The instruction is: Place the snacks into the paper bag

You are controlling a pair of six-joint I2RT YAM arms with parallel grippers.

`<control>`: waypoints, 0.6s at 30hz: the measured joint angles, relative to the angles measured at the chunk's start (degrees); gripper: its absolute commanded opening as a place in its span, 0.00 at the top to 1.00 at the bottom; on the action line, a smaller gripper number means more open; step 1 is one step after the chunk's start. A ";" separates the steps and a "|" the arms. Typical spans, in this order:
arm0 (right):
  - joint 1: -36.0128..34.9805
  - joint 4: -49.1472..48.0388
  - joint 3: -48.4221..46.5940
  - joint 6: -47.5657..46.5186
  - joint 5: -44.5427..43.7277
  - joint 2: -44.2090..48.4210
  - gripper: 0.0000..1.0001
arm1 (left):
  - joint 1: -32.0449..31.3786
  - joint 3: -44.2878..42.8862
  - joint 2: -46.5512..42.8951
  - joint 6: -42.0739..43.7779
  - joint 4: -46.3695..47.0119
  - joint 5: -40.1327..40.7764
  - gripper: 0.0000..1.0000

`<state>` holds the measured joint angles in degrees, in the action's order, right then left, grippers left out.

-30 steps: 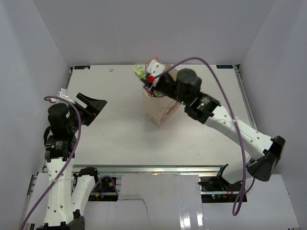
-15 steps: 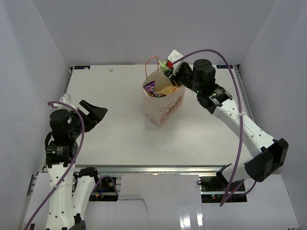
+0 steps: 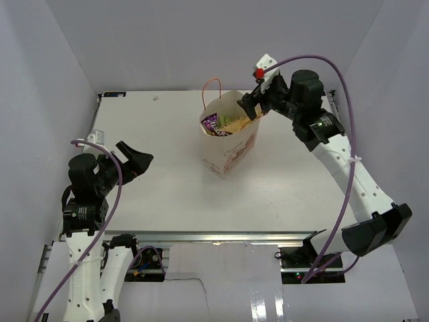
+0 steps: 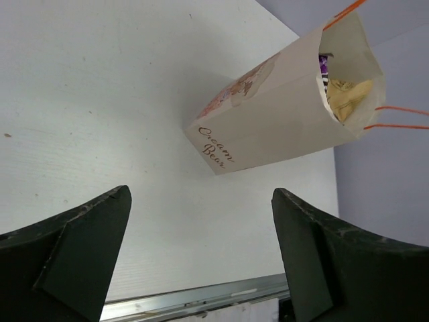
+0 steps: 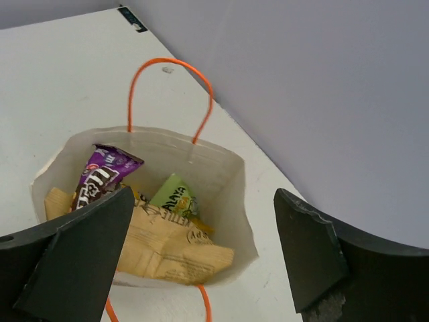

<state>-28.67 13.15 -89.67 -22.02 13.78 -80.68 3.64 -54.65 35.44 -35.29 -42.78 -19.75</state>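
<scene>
**Spotter:** Your right gripper point(image 3: 249, 107) has come off the paper bag point(image 3: 231, 151). A second ago it sat right over the mouth with a green packet in its fingers. Now it hangs up and to the right of the rim, fingers spread wide with nothing between them.

**Checker:** So for you that means the packet is dropped. Look through the right wrist camera: the big tan crinkly bag point(image 5: 171, 248) lies across the bottom, the green packet point(image 5: 175, 196) poking up behind it, and the purple bar point(image 5: 100, 174) leans against the left wall.

**Spotter:** And your left gripper point(image 3: 137, 161)?

**Checker:** It has hardly shifted. It hovers over the left side of the table point(image 3: 167, 194), well apart from the paper bag, fingers wide and holding nothing.

**Spotter:** Anything left for you to pick up?

**Checker:** From above I see no packet outside the paper bag, so I'd judge your packing all but done. The small red wrapper and the yellow packet I can't make out for certain inside.

**Spotter:** How does the paper bag itself look?

**Checker:** Upright, just behind the middle of the table, mouth open and uncrushed. It's cream paper with pinkish print on its side, and one orange handle point(image 5: 167, 67) stands up clear of the rim
</scene>
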 measured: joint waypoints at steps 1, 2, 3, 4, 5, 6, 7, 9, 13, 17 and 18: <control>1.16 0.96 -0.11 0.74 0.00 1.16 0.10 | -0.02 -0.42 -0.04 1.40 -0.24 -0.09 0.02; 3.17 2.05 0.22 1.55 0.09 2.64 0.10 | -0.02 -0.68 -0.24 2.78 -0.24 -0.11 0.02; 5.60 2.95 1.29 2.49 -0.13 4.50 0.10 | -0.02 -0.70 -0.55 4.07 -0.24 -0.07 0.02; 8.04 4.00 2.62 3.41 -0.83 6.19 0.10 | -0.02 -0.70 -1.07 5.35 -0.39 0.04 0.02; 10.64 4.72 4.72 4.33 -2.01 7.98 0.10 | -0.02 -0.66 -1.60 6.34 -0.57 0.09 0.02; 13.31 5.09 7.72 5.35 -3.30 10.05 0.10 | -0.02 -0.44 -2.27 7.34 -0.42 0.26 0.02; 15.13 5.86 10.67 6.19 -4.98 11.76 0.10 | 0.00 -0.15 -2.91 8.09 -0.39 0.48 0.02; 17.16 7.80 17.11 7.50 -8.37 14.99 0.10 | -0.02 0.90 -4.39 9.46 0.00 1.22 0.02; 17.29 11.34 28.09 9.60 -13.57 21.62 0.10 | -0.02 2.01 -5.60 11.26 1.33 2.43 0.02; 17.29 12.39 30.69 12.70 -18.25 27.26 0.10 | -0.02 2.01 -4.87 12.31 3.87 2.60 0.02; 17.31 12.00 30.69 13.03 -19.08 28.30 0.10 | -0.02 2.01 -4.42 12.44 4.48 2.58 0.02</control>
